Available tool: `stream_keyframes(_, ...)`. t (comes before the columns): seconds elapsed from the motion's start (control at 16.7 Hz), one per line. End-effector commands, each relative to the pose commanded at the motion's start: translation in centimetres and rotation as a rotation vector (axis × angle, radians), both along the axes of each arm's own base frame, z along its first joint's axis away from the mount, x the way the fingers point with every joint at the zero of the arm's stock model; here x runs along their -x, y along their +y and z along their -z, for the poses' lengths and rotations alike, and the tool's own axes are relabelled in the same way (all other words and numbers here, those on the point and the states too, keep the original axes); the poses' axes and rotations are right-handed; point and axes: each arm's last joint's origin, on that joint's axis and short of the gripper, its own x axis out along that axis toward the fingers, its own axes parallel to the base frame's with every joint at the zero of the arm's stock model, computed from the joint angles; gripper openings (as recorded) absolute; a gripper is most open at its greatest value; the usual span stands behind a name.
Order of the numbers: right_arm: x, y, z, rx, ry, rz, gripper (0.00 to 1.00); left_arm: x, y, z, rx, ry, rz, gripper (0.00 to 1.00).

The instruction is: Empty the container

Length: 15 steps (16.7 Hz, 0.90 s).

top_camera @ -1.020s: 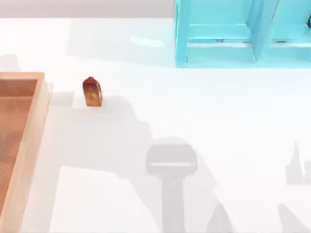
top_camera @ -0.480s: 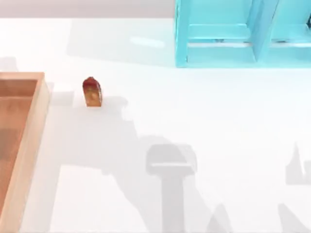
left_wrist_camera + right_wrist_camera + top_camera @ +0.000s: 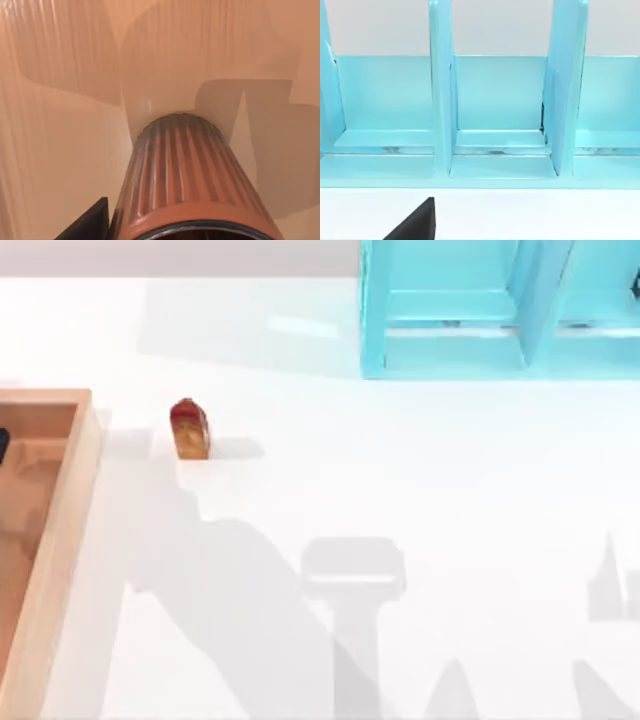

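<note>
A glossy white desk (image 3: 420, 500) is seen carrying the large shallow wooden container (image 3: 62, 540) at left and a turquoise shelf unit (image 3: 500, 310) far right; pincer states cannot be told.

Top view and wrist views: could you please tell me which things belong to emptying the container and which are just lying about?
Job in hand:
- container, at the table's left
- ribbed brown cup, above the container's floor
- left pincer, beside that cup

Lying about:
- small red-brown block, on the table outside the container
- turquoise shelf unit
- right pincer, idle, facing the shelves
</note>
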Motion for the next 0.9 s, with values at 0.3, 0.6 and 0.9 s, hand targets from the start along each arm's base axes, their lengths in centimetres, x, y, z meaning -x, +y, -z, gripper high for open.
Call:
stream_keyframes(0.3,0.0,0.0,0.0,0.0,0.0,0.0,1.0,0.02,0.0,0.07,0.0,0.0,0.0,0.92)
stream_keyframes(0.6,0.0,0.0,0.0,0.0,0.0,0.0,1.0,0.02,0.0,0.07,0.0,0.0,0.0,0.55)
stream_keyframes(0.9,0.0,0.0,0.0,0.0,0.0,0.0,1.0,0.02,0.0,0.07,0.0,0.0,0.0,0.17)
